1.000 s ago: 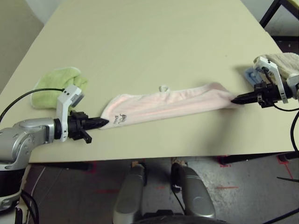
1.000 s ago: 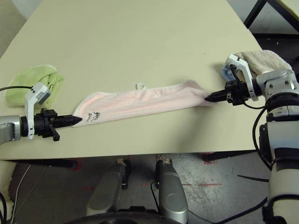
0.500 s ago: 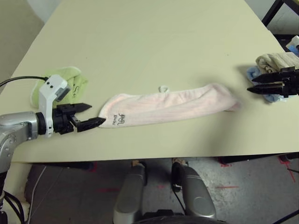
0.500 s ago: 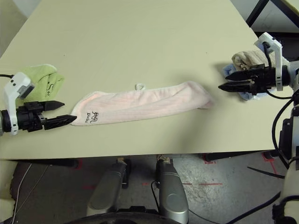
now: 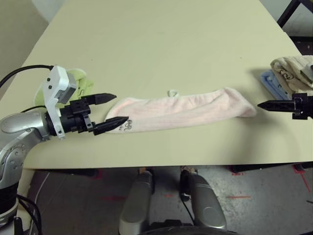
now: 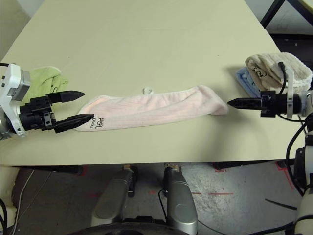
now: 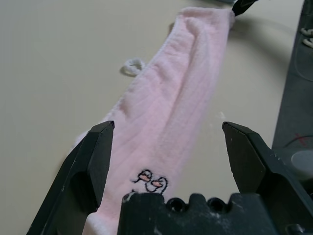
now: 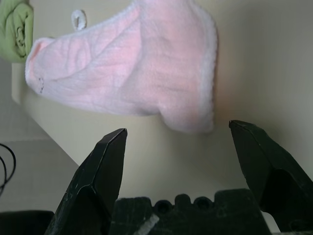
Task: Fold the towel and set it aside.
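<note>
Towel lies in a long strip on the table; left claw spread over its motif end, right claw spread near the other.

Looks like a robotics lab or test room. Has a bare grey floor with short red marks on it, some near the legs of a broad, plain beige table. Shows a pale cable and a black cable running loose across that floor. Includes a jointed silver robot arm at the table, with a white camera mount at the wrist. Reveals dark angled framework beyond the table's far right side.
</note>
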Tool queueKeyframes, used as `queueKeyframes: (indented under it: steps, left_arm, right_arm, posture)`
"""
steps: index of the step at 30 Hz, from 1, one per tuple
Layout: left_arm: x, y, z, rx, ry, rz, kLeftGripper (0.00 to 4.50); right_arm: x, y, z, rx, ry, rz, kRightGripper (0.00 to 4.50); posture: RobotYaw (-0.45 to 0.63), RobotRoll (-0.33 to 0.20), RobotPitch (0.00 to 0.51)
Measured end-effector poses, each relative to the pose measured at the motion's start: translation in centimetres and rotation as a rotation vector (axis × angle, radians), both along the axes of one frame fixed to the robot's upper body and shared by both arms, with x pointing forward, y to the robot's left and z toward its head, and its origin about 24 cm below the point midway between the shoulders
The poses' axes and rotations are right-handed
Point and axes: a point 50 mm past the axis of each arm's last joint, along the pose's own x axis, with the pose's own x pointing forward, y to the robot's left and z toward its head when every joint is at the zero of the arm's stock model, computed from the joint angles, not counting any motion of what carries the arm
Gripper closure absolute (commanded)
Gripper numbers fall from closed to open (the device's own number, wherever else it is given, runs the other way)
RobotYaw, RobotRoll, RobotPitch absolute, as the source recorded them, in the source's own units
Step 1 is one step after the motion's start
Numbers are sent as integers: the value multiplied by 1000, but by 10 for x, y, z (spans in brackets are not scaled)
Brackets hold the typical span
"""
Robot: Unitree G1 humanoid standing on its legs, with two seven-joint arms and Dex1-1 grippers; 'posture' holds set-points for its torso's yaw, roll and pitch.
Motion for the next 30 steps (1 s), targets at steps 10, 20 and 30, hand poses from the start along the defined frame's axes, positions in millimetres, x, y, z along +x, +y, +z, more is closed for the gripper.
queueKeyframes:
  steps: [10,20,30]
  left_arm:
    - [-1,-10,-5,-11,13,-49,21]
    - [-1,-13,-6,-10,8,-68,0]
    - [-1,-15,-8,-6,11,-75,0]
  right_arm:
    - [5,18,-12,119,-22,-91,0]
    - [15,37,-22,130,-37,-129,2141]
    - [15,23,-17,83,-64,-177,4471]
  posture:
    - [137,0,203]
    - [145,0,196]
    - [128,0,189]
